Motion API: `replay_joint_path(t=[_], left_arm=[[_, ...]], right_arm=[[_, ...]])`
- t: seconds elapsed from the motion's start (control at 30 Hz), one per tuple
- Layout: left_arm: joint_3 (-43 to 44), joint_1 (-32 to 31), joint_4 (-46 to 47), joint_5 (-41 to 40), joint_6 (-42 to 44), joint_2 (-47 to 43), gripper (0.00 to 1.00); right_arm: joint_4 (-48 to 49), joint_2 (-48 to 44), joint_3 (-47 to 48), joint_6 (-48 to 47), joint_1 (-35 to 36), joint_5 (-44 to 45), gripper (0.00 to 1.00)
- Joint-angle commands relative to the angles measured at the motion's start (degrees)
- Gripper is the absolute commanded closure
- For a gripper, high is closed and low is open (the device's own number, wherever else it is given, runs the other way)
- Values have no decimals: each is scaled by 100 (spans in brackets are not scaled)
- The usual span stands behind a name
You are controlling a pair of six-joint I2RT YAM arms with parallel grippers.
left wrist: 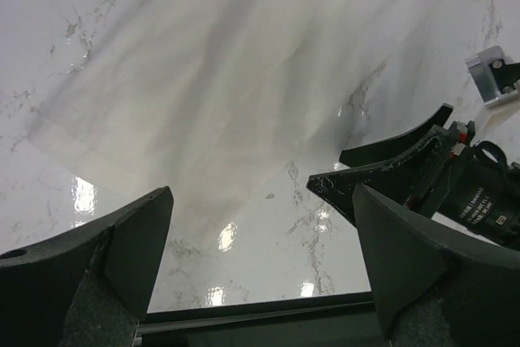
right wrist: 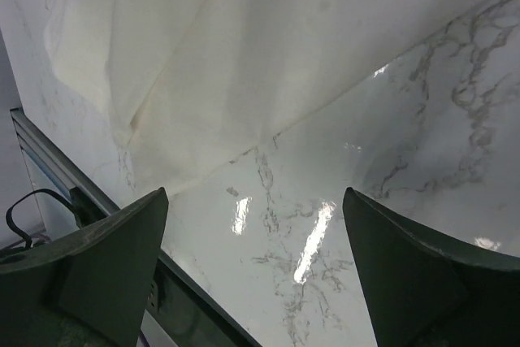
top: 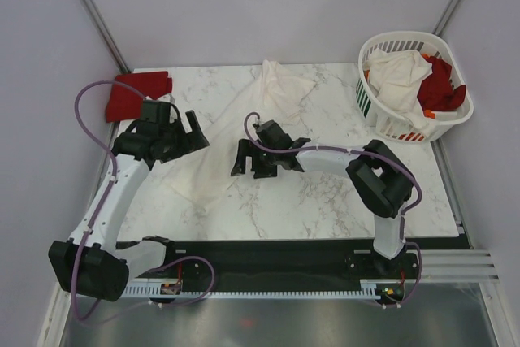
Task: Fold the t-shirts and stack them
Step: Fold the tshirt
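A cream-white t-shirt [top: 203,176] lies spread on the marble table [top: 325,201], its far part bunched near the back edge [top: 284,87]. My left gripper [top: 195,132] hovers open over the shirt's left side. It holds nothing, and cloth [left wrist: 203,79] and bare marble show between its fingers [left wrist: 262,201]. My right gripper [top: 248,166] stands open just right of the shirt's near part and is also empty [right wrist: 253,197], with the cloth [right wrist: 203,54] ahead of it. A folded red t-shirt [top: 138,91] rests at the back left corner.
A white slatted laundry basket [top: 382,42] at the back right holds a cream-white t-shirt [top: 398,79] and a red one [top: 439,79]. The right gripper's fingers [left wrist: 390,168] show in the left wrist view, close by. The table's dark front rail [top: 284,253] runs along the near edge.
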Motion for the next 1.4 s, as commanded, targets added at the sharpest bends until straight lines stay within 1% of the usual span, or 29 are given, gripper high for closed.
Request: replay_joint_path(t=[0.0, 0.1, 0.17, 0.27, 0.37, 0.4, 0.47, 0.5, 0.57, 0.6, 0.63, 0.67, 0.7, 0.87, 0.9, 0.97, 1.0, 1.03, 1.07, 1.1, 1.17, 1.2, 1.23, 1.27, 1.3, 1.37], left_arm=[[13, 197, -168, -132, 487, -144, 0], [-136, 285, -151, -114, 487, -223, 0], [-189, 311, -116, -105, 505, -276, 0], [-286, 347, -54, -105, 522, -381, 0], [-339, 373, -10, -52, 522, -373, 0], [-365, 382, 7, -17, 505, -373, 0], [-392, 391, 34, -17, 487, -390, 0], [-444, 391, 69, -26, 470, -408, 0], [-471, 391, 113, -8, 461, -434, 0], [-488, 391, 113, 18, 461, -443, 0], [-506, 391, 122, 27, 469, -452, 0], [-523, 391, 113, 27, 469, -452, 0], [-550, 391, 130, 27, 487, -469, 0], [-603, 391, 131, 27, 531, -513, 0], [-594, 391, 131, 36, 531, -522, 0], [-594, 399, 131, 193, 548, -557, 0], [-594, 391, 131, 246, 575, -601, 0], [-611, 391, 122, 308, 575, -618, 0], [-629, 391, 122, 465, 566, -653, 1], [-690, 391, 130, 588, 540, -715, 1], [-778, 382, 131, 904, 487, -785, 0], [-857, 373, 122, 993, 478, -820, 0], [-901, 347, 122, 1063, 470, -899, 0], [-936, 347, 122, 1203, 443, -935, 0], [-1032, 321, 139, 1292, 382, -961, 0], [-1121, 268, 139, 1424, 320, -988, 0]], right_arm=[[532, 462, 117, 538, 95, -171, 3], [806, 779, 231, 750, 157, -417, 7], [850, 867, 249, 768, 209, -330, 8], [876, 1017, 310, 768, 227, -207, 13], [842, 1140, 398, 654, 262, -50, 28], [815, 1149, 381, 619, 279, 39, 37], [806, 1219, 363, 487, 323, 179, 48], [815, 1245, 363, 461, 341, 224, 59], [832, 1324, 319, 391, 341, 206, 70], [841, 1325, 275, 373, 341, 250, 77], [868, 1281, 179, 355, 341, 303, 81], [911, 1255, 126, 329, 341, 355, 87], [920, 1220, 91, 311, 332, 486, 99], [956, 1123, -76, 153, 315, 751, 100], [921, 992, -137, 109, 271, 777, 100], [711, 728, -541, 74, 192, 1031, 100], [666, 379, -725, 56, 87, 1172, 100], [492, 167, -1179, 4, 25, 1286, 100], [333, -44, -1428, -23, -45, 1435, 100], [245, -490, -1935, -32, -193, 1628, 100], [-96, -941, -2368, 12, -370, 1962, 100], [-203, -1369, -2553, 21, -545, 2043, 100], [-309, -1582, -2868, 38, -625, 2122, 100], [-614, -1767, -2985, 152, -730, 2218, 100], [-713, -2152, -3090, 187, -931, 2315, 100], [-1011, -2523, -3380, 336, -1126, 2438, 99]])
